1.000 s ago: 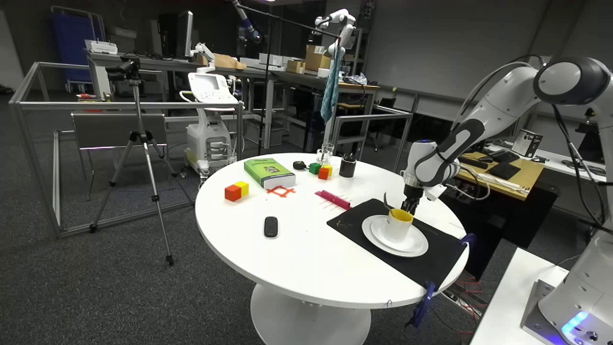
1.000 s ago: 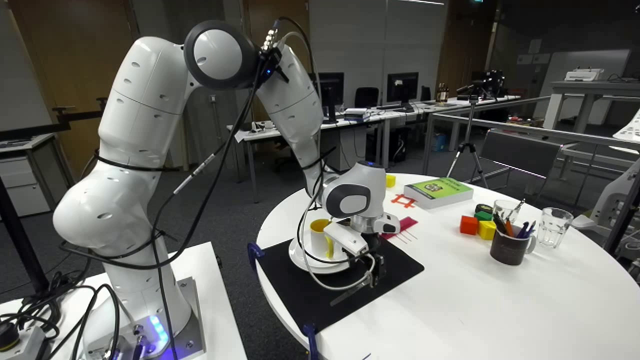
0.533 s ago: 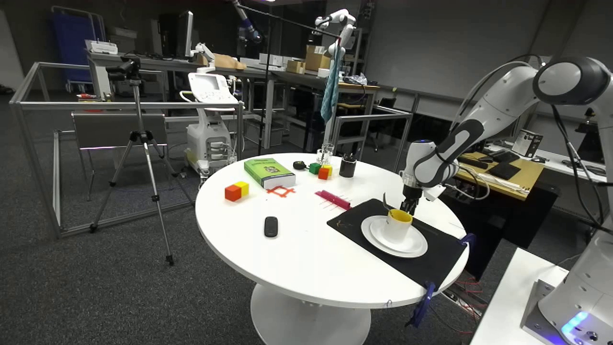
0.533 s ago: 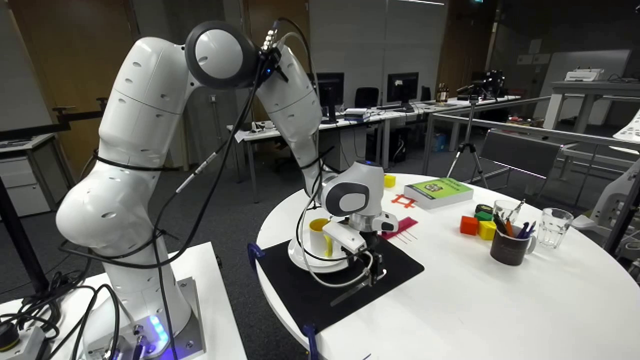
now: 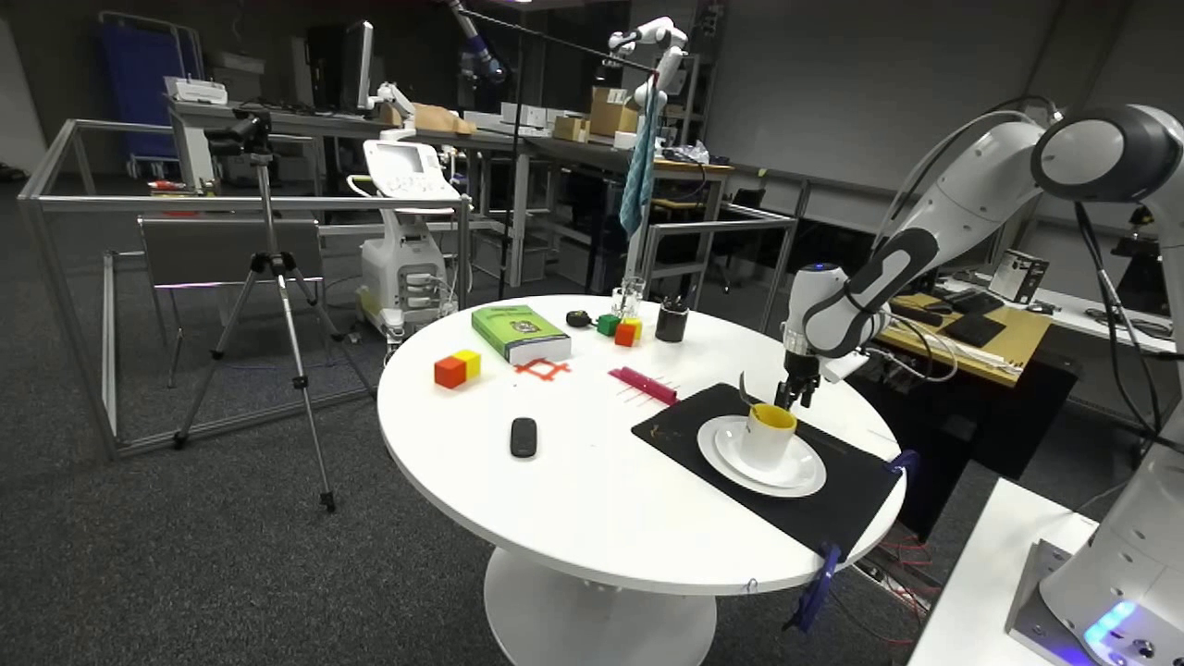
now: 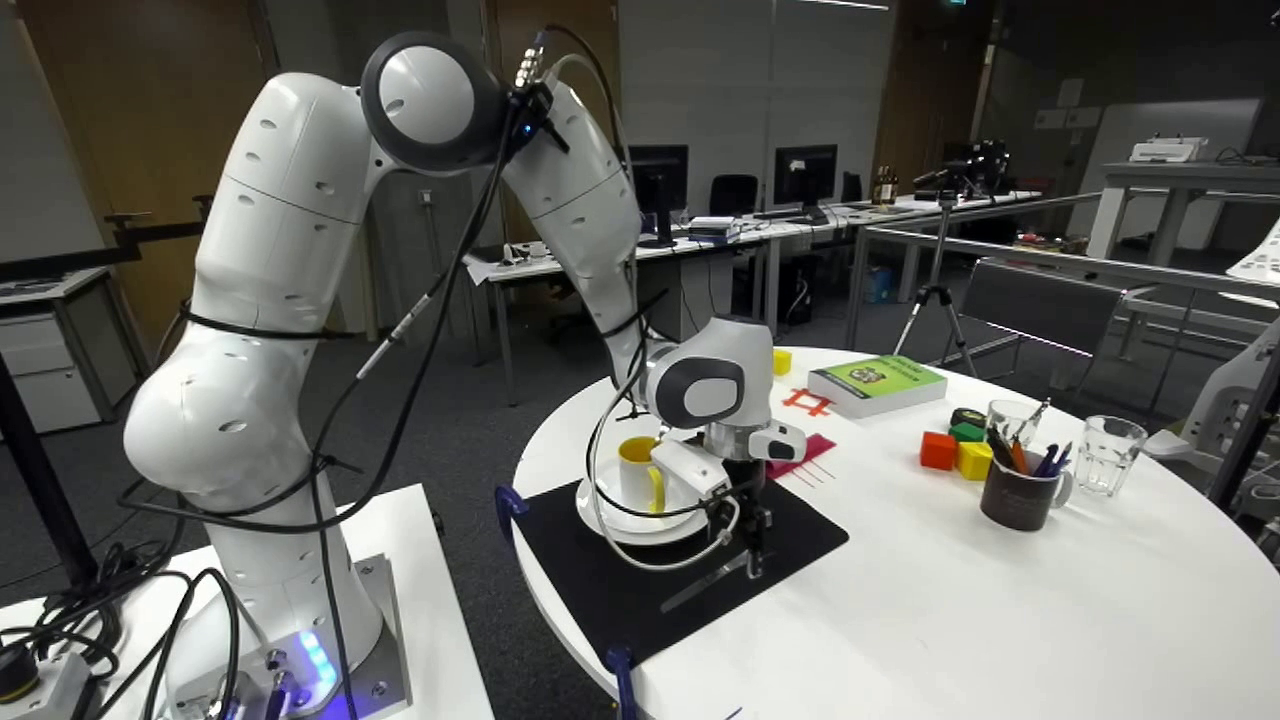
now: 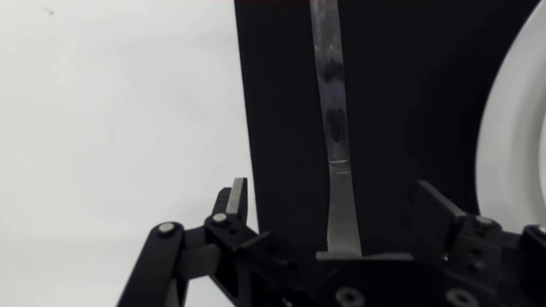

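A metal knife (image 7: 343, 209) lies flat on the black mat (image 7: 290, 128), running lengthwise between the spread fingers of my gripper (image 7: 337, 192). Neither finger pad touches it; the pads stand well apart on either side. In an exterior view the gripper (image 6: 748, 545) hangs low above the mat, by one end of the knife (image 6: 705, 585). Beside it a white cup (image 6: 640, 475) with yellow inside and a yellow handle stands on stacked white plates (image 5: 805, 472). A grey utensil (image 5: 744, 387) shows by the cup; whether it rests inside I cannot tell.
Blue clamps (image 5: 819, 587) hold the mat at the table edge. Elsewhere on the round white table (image 5: 555, 499) are a green book (image 5: 521, 335), a pink strip (image 5: 645, 385), coloured cubes (image 6: 938, 450), a dark pen mug (image 6: 1018, 495), glasses (image 6: 1110, 455) and a black device (image 5: 524, 437).
My gripper has risen slightly and shifted a little, and its fingers now show apart in an exterior view. The knife, cup and plates look the same.
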Robot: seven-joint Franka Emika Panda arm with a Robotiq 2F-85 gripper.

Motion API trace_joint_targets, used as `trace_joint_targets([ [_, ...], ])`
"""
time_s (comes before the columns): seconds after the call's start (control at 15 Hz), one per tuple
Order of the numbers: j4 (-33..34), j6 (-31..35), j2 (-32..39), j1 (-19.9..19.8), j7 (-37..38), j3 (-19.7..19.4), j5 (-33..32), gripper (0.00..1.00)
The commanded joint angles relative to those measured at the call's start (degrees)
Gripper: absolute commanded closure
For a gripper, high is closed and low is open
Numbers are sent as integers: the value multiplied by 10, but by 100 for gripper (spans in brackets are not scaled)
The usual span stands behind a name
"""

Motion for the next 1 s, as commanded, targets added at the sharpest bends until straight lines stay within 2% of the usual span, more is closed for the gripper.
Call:
trace_joint_targets([
  [0.0,-20,-22,-38,4,22,-12,-5,0],
  [0.53,-22,-47,-55,-46,-51,39,68,0],
  [0.93,-27,-28,-51,-77,-129,53,74,0],
])
